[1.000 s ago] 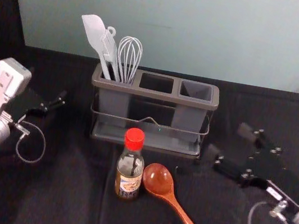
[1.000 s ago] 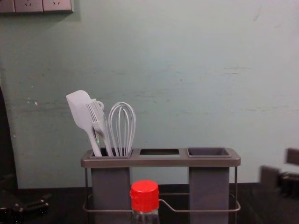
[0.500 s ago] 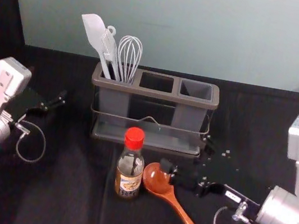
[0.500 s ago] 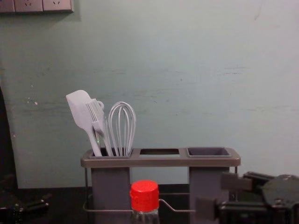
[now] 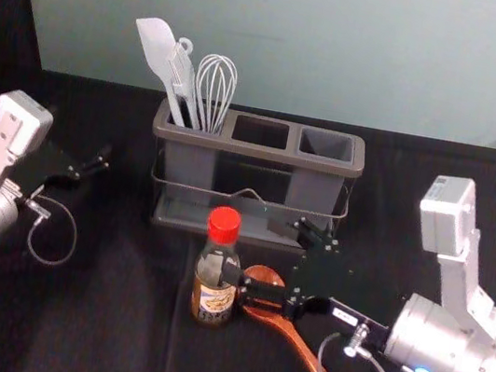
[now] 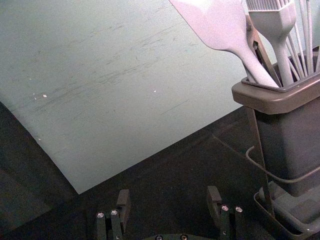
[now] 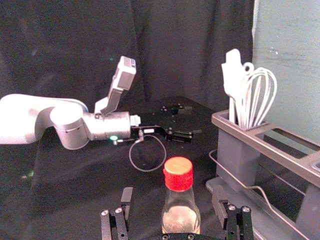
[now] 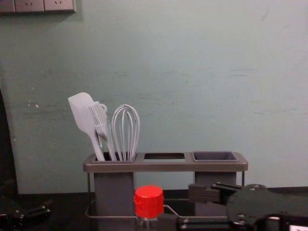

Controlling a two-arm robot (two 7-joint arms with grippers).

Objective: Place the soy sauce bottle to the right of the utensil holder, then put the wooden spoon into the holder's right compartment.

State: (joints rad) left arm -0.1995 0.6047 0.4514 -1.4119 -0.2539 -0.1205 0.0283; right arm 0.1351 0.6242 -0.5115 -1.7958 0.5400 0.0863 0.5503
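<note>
With the head view read as a clock face, the soy sauce bottle (image 5: 212,298) stands upright on the black cloth (image 5: 96,313), near the six o'clock side of the utensil holder (image 5: 257,156). The right gripper (image 5: 266,249) is at about two o'clock from the bottle, and its claw is spread; one finger is beside the bottle, but whether it touches, I cannot tell. In the right wrist view, the bottle appears in line with the gap of this claw. The wooden spoon (image 5: 305,351) lies with its bowl just beside the bottle, at three o'clock, partly hidden under the gripper, and its handle points between four and five. The left gripper (image 5: 96,167) is parked at ten o'clock from the bottle, also spread. A spatula (image 5: 157,47), a brush (image 5: 182,78) and a whisk (image 5: 216,87) stand in the holder's left compartment.
</note>
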